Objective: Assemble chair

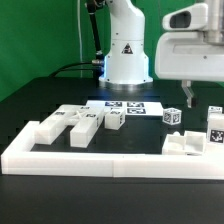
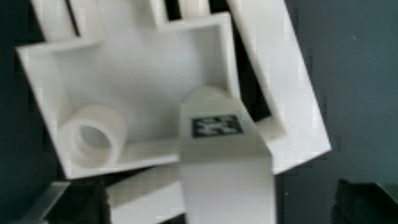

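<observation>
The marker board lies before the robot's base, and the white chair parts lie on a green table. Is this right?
Not quite: the table is black, not green, as the exterior view shows. The marker board does lie before the robot's base, and the white chair parts lie on that table.

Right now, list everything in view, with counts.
table: one, black.
border rail: one, white; along the table's front.
marker board: one, white; flat, mid-table.
chair parts cluster: several, white, tagged; exterior view's left, behind the border rail.
small tagged block: one, white; beside the marker board.
right-hand chair parts: at least two, white; exterior view's right.
robot base: one, white; rear centre.
gripper: one; raised at exterior view's right, jaws unclear.
</observation>
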You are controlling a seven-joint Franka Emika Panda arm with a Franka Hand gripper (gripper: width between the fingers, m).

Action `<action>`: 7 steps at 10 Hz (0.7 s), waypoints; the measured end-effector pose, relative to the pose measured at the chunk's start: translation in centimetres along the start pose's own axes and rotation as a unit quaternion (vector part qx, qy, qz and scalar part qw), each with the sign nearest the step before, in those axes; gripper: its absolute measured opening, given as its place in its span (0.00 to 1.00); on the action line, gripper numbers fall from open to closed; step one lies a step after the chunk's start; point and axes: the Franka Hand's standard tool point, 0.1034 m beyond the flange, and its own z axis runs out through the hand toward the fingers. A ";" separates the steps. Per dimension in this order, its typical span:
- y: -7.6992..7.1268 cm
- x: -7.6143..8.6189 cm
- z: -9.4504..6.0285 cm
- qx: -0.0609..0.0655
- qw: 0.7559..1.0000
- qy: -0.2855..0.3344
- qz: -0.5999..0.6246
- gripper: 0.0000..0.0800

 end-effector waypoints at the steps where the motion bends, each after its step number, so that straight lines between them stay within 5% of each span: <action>1: 0.8 -0.5 -0.4 -0.001 1.000 -0.003 -0.005 0.81; 7: 1.6 -1.0 -0.4 -0.004 1.000 -0.007 -0.007 0.81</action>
